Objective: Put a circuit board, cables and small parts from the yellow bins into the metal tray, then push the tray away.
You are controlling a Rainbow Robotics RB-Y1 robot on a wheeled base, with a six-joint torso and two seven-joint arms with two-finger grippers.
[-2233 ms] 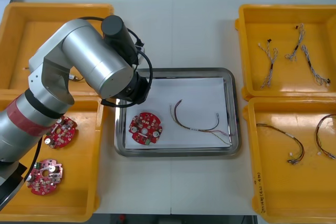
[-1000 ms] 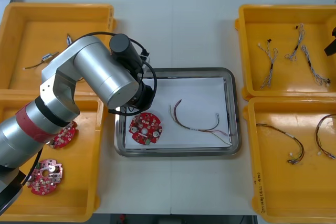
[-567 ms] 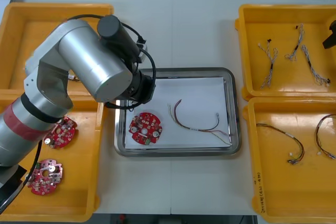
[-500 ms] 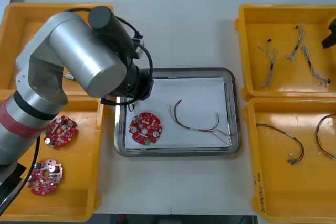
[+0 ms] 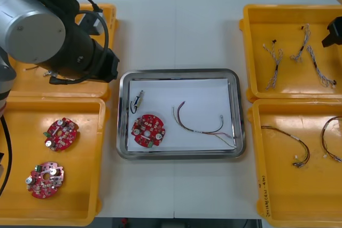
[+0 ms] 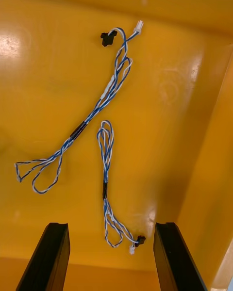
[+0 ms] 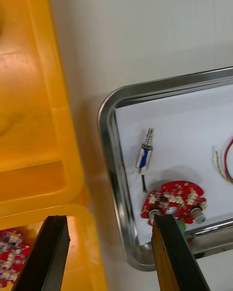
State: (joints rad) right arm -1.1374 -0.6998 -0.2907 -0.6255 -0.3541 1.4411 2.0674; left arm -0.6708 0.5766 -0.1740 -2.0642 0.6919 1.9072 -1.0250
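Black fingers (image 7: 53, 252) of the left end effector (image 7: 109, 223) stand wide apart, holding nothing. It hangs over the strip of table (image 5: 176, 30) between the left yellow bins (image 5: 80, 212) and the metal tray (image 5: 124, 132). Its silver arm (image 5: 37, 20) covers most of the far left bin.

The right end effector (image 6: 111, 225) is spread just as wide and is empty. It sits above the far right bin (image 5: 256, 86), over two twisted blue and white cables (image 6: 104, 97) lying apart on the bin floor. The shorter one's end lies in line with the gap between the fingers.

The tray sits mid-table, white inside. A round red circuit board (image 5: 148, 130) lies at its near left. A small metal part (image 5: 139, 100) with a thin black lead lies just beyond the board, apart from it. A thin curved cable (image 5: 200, 124) lies to the right of the board. Two more boards (image 5: 60, 133) lie in the near left bin, and black cables (image 5: 291, 148) lie in the near right bin (image 5: 256, 196).
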